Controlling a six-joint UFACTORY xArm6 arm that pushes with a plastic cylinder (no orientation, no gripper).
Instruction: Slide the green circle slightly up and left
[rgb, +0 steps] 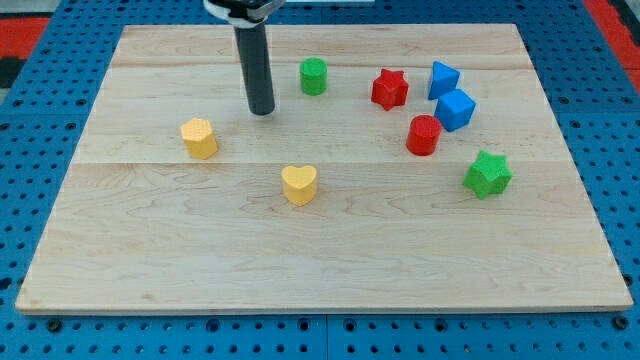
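My tip (262, 110) rests on the wooden board (150, 260), in the far half and left of centre; the rod ends plain, with no claw on it to be wide, narrow or holding anything. The green circle (314, 76) stands just right of the tip and a little farther back, near it but apart. To the right of the circle sits a red star (390, 89), and beyond that a blue block (444, 79) whose shape I cannot make out, with a blue cube (456, 109) just beside it on the near side, the two seeming to touch. A red cylinder (424, 135) stands just left of the cube and slightly nearer. A green star (487, 174) lies nearer and to the right, apart from the others. Left of the tip and nearer, a yellow block (199, 138) stands alone, roughly hexagonal. A yellow heart (299, 184) lies near the middle of the board, well apart from the tip.
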